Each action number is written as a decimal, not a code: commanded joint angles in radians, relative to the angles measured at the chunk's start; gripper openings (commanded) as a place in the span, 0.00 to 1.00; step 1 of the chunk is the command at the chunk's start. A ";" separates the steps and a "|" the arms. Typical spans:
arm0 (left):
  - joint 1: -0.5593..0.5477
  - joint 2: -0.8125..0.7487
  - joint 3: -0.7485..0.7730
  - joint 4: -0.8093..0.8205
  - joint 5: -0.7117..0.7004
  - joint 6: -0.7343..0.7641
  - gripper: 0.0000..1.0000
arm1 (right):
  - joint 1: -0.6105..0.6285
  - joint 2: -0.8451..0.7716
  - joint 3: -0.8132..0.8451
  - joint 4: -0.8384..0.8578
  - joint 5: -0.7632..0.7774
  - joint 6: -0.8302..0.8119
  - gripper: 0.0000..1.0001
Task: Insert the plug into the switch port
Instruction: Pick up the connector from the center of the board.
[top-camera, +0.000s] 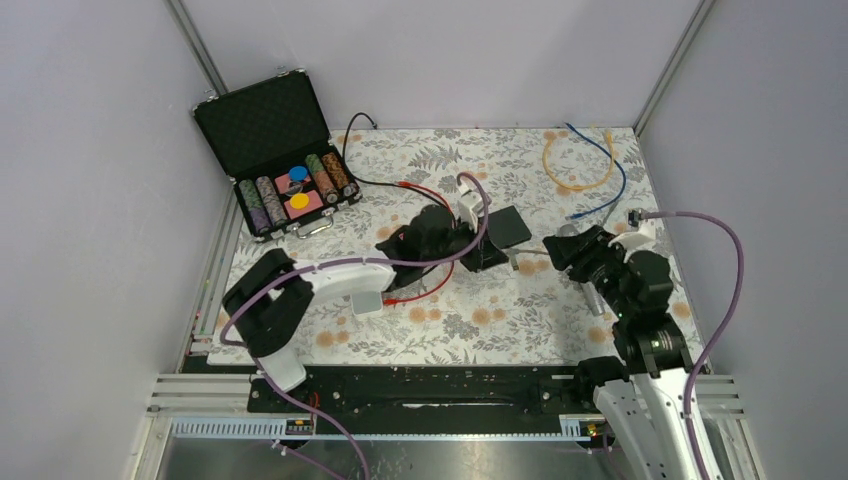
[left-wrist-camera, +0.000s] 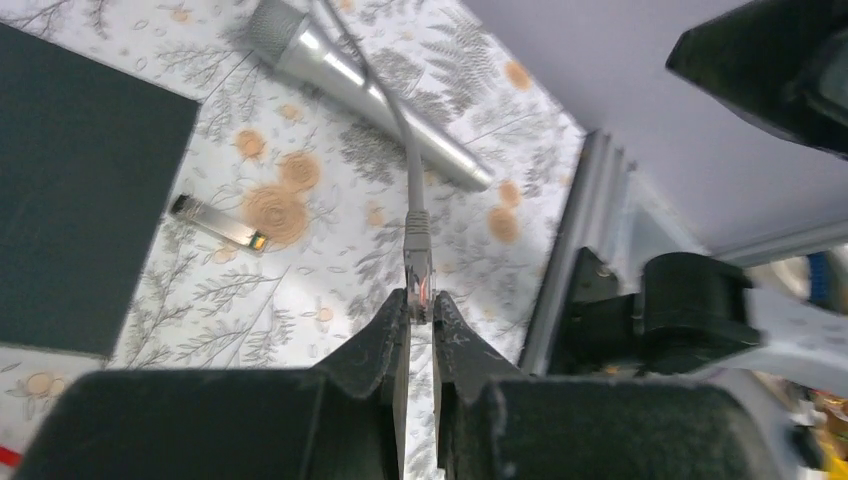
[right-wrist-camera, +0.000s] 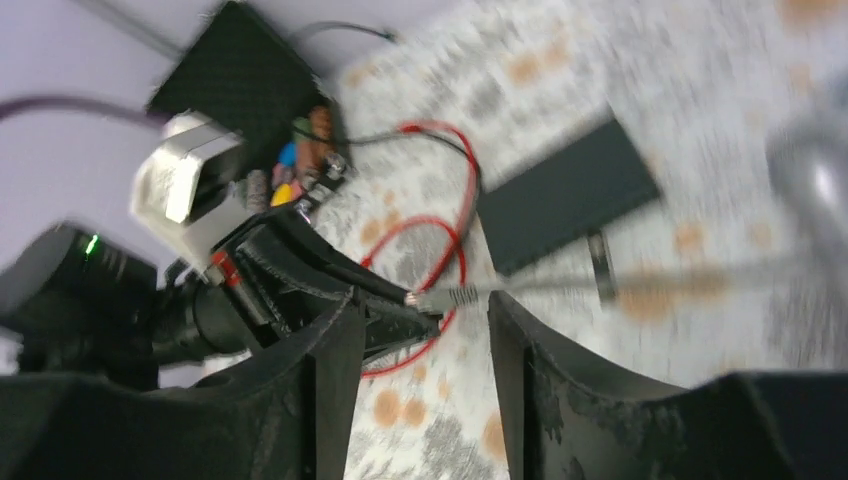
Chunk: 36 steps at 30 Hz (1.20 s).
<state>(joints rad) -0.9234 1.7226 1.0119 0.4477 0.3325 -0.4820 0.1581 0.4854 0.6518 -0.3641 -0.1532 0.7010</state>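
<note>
the left gripper was clamped on the plug by its clear tip, holding it well away from the switch, not touching it, its cable trailing away from the switch. the right gripper, also well away from the switch, had jaws apart, probably to take the plug from its partner.

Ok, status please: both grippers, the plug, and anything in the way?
Left gripper shut on plug. Right gripper open, close by. Plug not yet in switch. Small metal module lies beside dark flat square.
</note>
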 joint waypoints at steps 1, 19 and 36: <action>0.049 -0.069 0.103 -0.126 0.247 -0.146 0.00 | 0.006 -0.057 -0.090 0.431 -0.285 -0.524 0.56; 0.126 -0.069 0.238 -0.361 0.521 -0.268 0.00 | 0.008 0.184 0.080 -0.060 -0.721 -1.563 0.47; 0.127 -0.019 0.276 -0.384 0.546 -0.277 0.00 | 0.061 0.192 -0.068 0.205 -0.654 -1.522 0.44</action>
<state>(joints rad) -0.8001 1.6932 1.2617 0.0429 0.8436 -0.7464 0.1860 0.6846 0.6117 -0.2874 -0.8406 -0.8303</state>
